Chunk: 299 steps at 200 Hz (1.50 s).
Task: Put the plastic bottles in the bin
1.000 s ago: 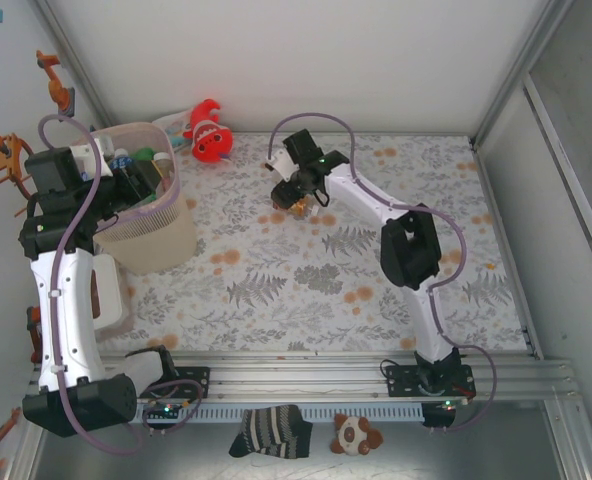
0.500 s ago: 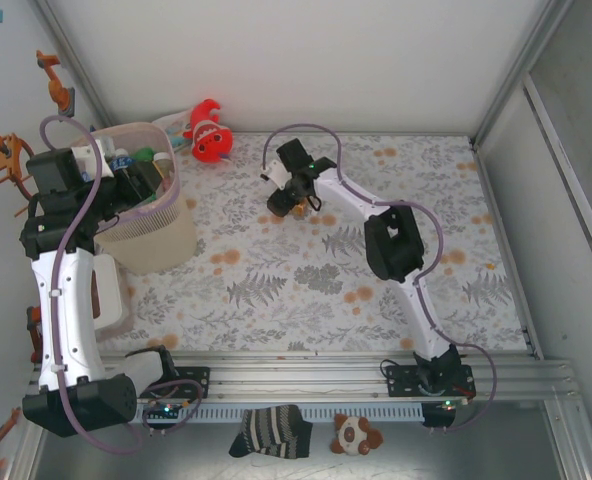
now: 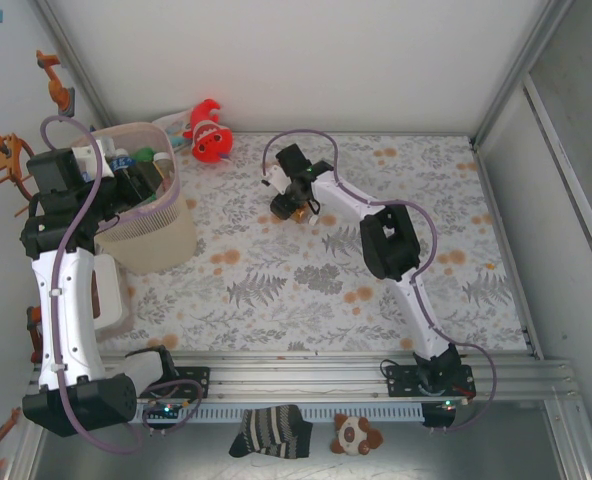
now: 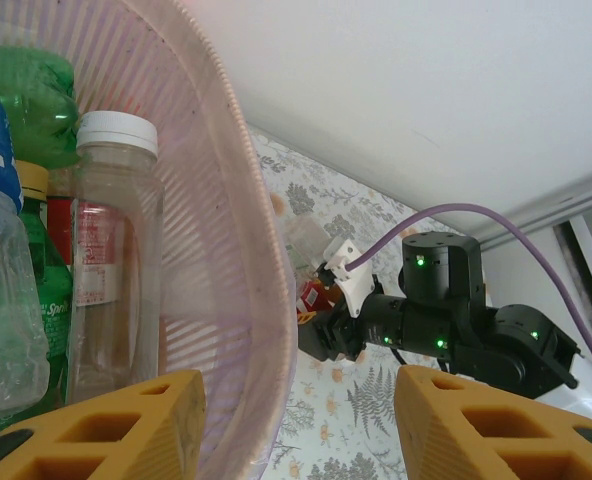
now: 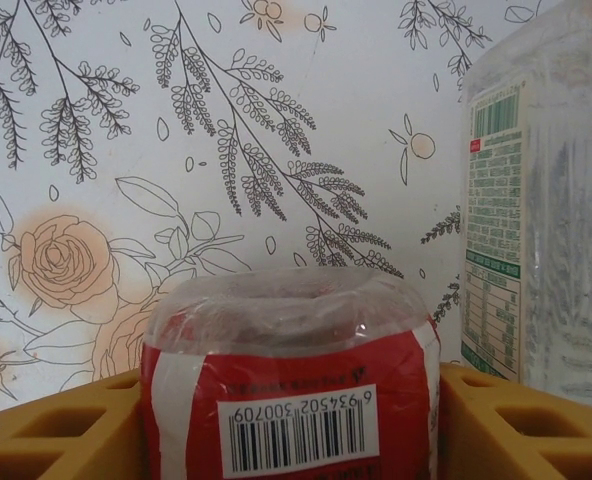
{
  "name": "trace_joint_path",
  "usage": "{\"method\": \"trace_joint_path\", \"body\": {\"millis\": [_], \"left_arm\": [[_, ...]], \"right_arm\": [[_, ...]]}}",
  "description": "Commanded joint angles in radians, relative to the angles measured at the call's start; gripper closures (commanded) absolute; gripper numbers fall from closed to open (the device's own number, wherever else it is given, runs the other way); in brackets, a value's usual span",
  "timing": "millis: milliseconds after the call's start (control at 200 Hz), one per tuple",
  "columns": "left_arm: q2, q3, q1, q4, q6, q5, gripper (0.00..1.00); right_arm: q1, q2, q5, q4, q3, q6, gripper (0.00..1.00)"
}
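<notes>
The right end effector [image 5: 291,395] is gripping the red-labelled bottle [image 5: 288,345], a pad pressing each side, at the upper centre of the desk [image 3: 426,200]. The bin [image 3: 161,240] is standing well apart toward the frame's upper left. There the left end effector [image 4: 296,390] is hanging open and empty astride the rim. A clear bottle [image 5: 541,200] is lying just right of the held one.

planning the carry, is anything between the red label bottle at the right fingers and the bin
Nothing stands on the table between the red-labelled bottle and the bin. The left gripper hangs at the bin's rim, fingers open astride its wall, so it may crowd the drop.
</notes>
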Motion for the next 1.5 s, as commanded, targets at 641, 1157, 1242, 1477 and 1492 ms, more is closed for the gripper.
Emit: {"method": "trace_joint_path", "body": {"millis": [641,1157,1242,1477,1492], "left_arm": [[-0.021,-0.04,-0.063,0.182,-0.056,0.146,0.42],[-0.121,-0.105,-0.178,0.519,-0.05,0.296,0.38],[-0.13,-0.121,-0.204,0.586,-0.059,0.327,0.37],[-0.106,-0.118,-0.316,0.668,-0.041,0.374,0.35],[-0.104,-0.118,-0.324,0.673,-0.04,0.375,0.34]], "right_arm": [[-0.006,-0.348,-0.187,0.093,-0.18,0.266,0.49],[-0.006,-0.709,-0.434,0.348,-0.337,0.523,0.49],[-0.005,-0.761,-0.462,0.401,-0.358,0.561,0.49],[0.0,-0.846,-0.568,0.568,-0.391,0.686,0.49],[0.0,-0.85,-0.573,0.577,-0.392,0.693,0.49]]}}
